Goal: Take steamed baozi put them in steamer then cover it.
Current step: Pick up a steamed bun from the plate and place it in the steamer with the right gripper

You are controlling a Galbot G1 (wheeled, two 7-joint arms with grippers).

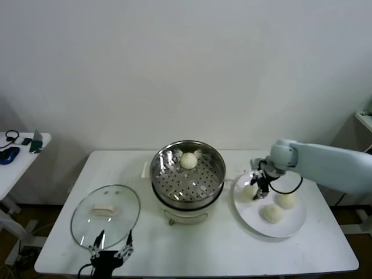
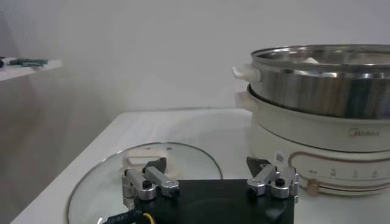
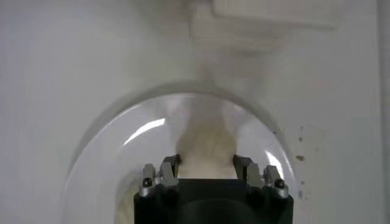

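Note:
The steel steamer (image 1: pixel 188 174) stands on its white cooker base at the table's middle, with one baozi (image 1: pixel 188 160) at its far side. Three more baozi lie on a white plate (image 1: pixel 290 228) to the right. My right gripper (image 1: pixel 258 185) is low over the plate, shut on the left baozi (image 1: pixel 249 192). In the right wrist view that baozi (image 3: pixel 206 143) fills the gap between the fingers of the right gripper (image 3: pixel 206 163). The glass cover (image 1: pixel 106 216) lies flat at the front left. My left gripper (image 1: pixel 110 248) is open and empty at the cover's near edge.
The other two baozi (image 1: pixel 285 200) (image 1: pixel 271 213) lie on the plate's middle. A side table (image 1: pixel 17 152) with small items stands at the far left. In the left wrist view the cover (image 2: pixel 109 176) lies just ahead of the left gripper (image 2: pixel 207 167), with the steamer (image 2: pixel 323 79) beyond.

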